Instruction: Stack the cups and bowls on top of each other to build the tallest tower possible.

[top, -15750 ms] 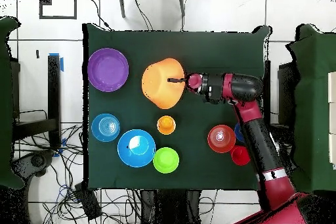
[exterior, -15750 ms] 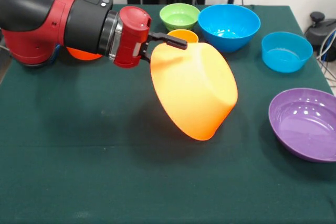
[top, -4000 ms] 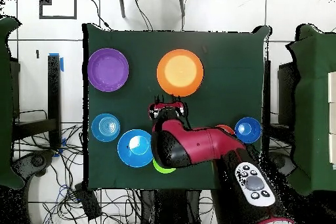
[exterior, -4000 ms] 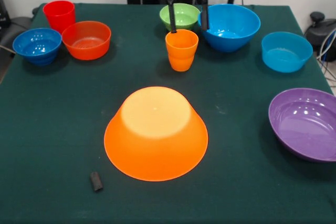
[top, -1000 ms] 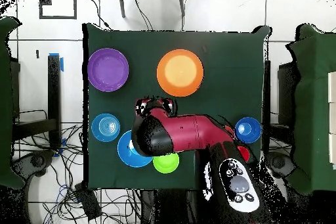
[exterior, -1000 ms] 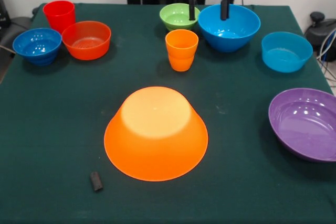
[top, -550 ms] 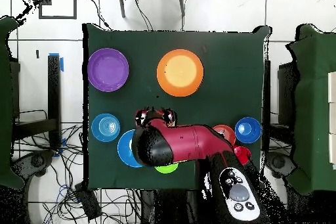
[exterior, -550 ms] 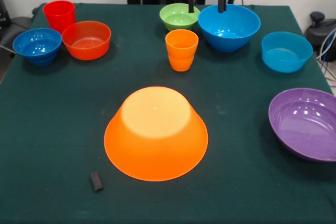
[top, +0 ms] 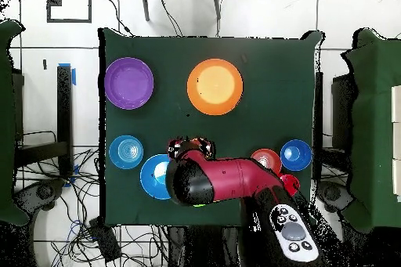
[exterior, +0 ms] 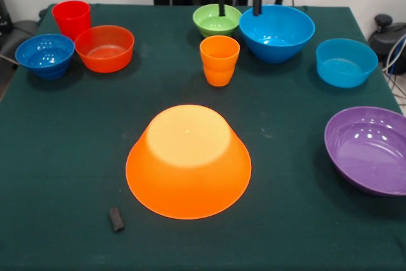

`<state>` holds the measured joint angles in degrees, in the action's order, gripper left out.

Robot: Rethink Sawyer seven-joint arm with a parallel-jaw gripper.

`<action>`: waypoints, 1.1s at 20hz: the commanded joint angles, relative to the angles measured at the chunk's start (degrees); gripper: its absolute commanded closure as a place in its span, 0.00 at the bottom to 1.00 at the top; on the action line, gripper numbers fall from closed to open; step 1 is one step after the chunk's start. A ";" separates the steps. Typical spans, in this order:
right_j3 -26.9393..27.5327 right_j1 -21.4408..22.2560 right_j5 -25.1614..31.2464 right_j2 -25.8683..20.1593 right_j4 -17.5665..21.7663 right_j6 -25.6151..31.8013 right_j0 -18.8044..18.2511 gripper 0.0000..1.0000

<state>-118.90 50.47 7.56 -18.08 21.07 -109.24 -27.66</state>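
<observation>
The large yellow-orange bowl (exterior: 188, 160) lies upside down in the middle of the table and also shows in the overhead view (top: 214, 86). The orange ridged cup (exterior: 219, 60) stands upright behind it. My gripper (exterior: 239, 1) hangs open and empty at the top edge, above the gap between the green bowl (exterior: 217, 19) and the big blue bowl (exterior: 276, 32). The light-blue bowl (exterior: 346, 61) and one purple bowl (exterior: 368, 149) sit at the right. The red cup (exterior: 71, 17), orange-red bowl (exterior: 104, 47) and dark-blue bowl (exterior: 45, 55) sit at the far left. In the overhead view my arm (top: 223, 182) hides the orange cup and the green bowl.
A small black object (exterior: 116, 218) lies on the green cloth near the front edge, left of the upturned bowl. Cables and a black device (exterior: 387, 36) lie beyond the table's right side.
The gripper has shifted a little to the left in the front view, toward the green bowl, and slightly higher. Since the oldest frames the yellow-orange bowl was set down upside down and let go.
</observation>
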 commanded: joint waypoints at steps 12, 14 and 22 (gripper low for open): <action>6.90 -11.12 -2.27 -0.59 5.72 -0.28 -1.22 0.00; 6.79 -9.83 -1.72 0.56 5.74 -0.79 -0.10 0.00; 6.19 -9.84 -3.86 1.41 5.99 -2.76 1.08 0.00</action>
<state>-115.57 42.56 6.06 -17.42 23.31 -109.24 -27.99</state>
